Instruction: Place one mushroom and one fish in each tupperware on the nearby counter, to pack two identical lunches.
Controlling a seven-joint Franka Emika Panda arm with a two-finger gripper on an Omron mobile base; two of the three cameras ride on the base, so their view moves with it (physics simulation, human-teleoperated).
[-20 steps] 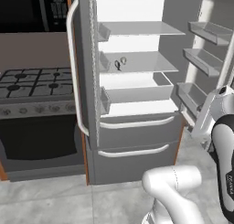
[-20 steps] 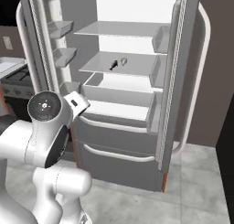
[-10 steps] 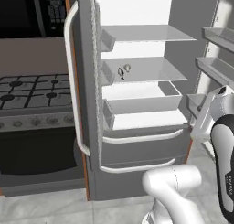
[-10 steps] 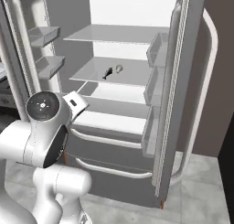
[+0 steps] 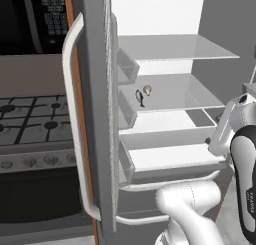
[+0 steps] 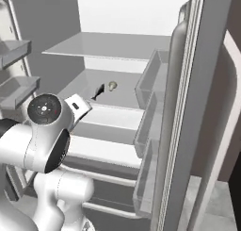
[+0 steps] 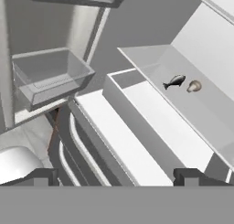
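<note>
A small dark fish (image 7: 174, 82) and a pale mushroom (image 7: 194, 86) lie side by side on the middle shelf of the open fridge. The left base view has the fish (image 5: 139, 97) and mushroom (image 5: 147, 90) near that shelf's left side, and in the right base view the fish (image 6: 99, 91) and mushroom (image 6: 112, 86) sit mid-shelf. My gripper (image 7: 118, 177) is open and holds nothing. It hovers in front of the fridge, well short of the shelf. The tupperware and the counter are out of view.
The left fridge door (image 5: 95, 114) with its long handle stands close on the left, and the right door (image 6: 188, 112) with its bins stands on the right. A white drawer (image 7: 137, 127) juts out under the shelf. The black gas stovetop (image 5: 30, 124) lies left of the fridge.
The whole picture has shifted and the fridge looms larger: the base has driven closer to it. Fish and mushroom stay on their shelf. The gripper remains open.
</note>
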